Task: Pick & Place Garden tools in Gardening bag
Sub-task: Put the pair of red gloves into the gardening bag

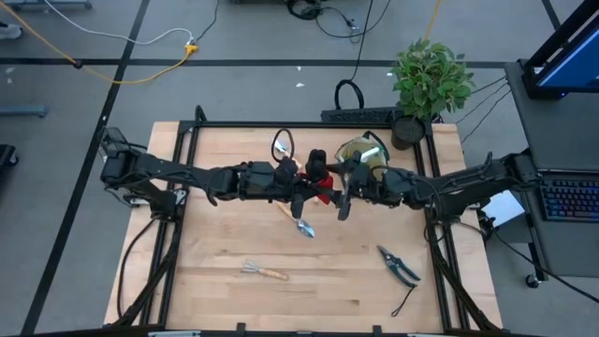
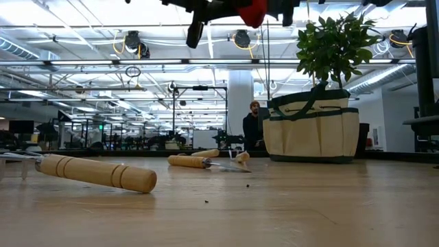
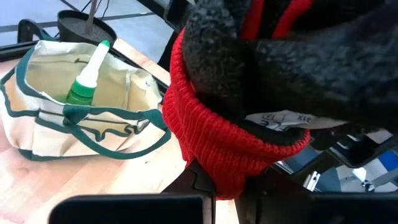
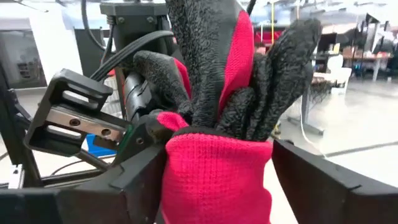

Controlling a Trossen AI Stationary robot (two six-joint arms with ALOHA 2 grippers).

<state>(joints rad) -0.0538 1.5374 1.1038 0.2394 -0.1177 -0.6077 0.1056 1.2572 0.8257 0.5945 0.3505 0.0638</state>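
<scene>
The red-black glove (image 1: 319, 174) hangs high over the table's middle; it also shows in the low view (image 2: 254, 9). My left gripper (image 1: 299, 184) comes from the table's left and is shut on it. My right gripper (image 1: 343, 192) comes from the right and is open, one finger on each side of the glove's red cuff (image 4: 214, 180); the black glove fingers (image 4: 205, 56) point away from it. The beige gardening bag (image 1: 361, 155) stands at the far right with a green-and-white bottle (image 3: 87, 78) in it. A trowel (image 1: 301, 225), a small rake (image 1: 263, 271) and pruning shears (image 1: 399, 265) lie on the table. My left gripper holds the glove by the red knit cuff (image 3: 219, 177), which reaches down between its two fingers; the glove itself hides the exact spot. The fingers come level from the table's left. The glove is lifted clear of the table.
A potted plant (image 1: 430, 77) stands at the far right corner, behind the bag. A round cable loop is on my left arm's wrist. In the low view a wooden handle (image 2: 96, 172) lies close by, and a person (image 2: 254, 123) is in the room behind.
</scene>
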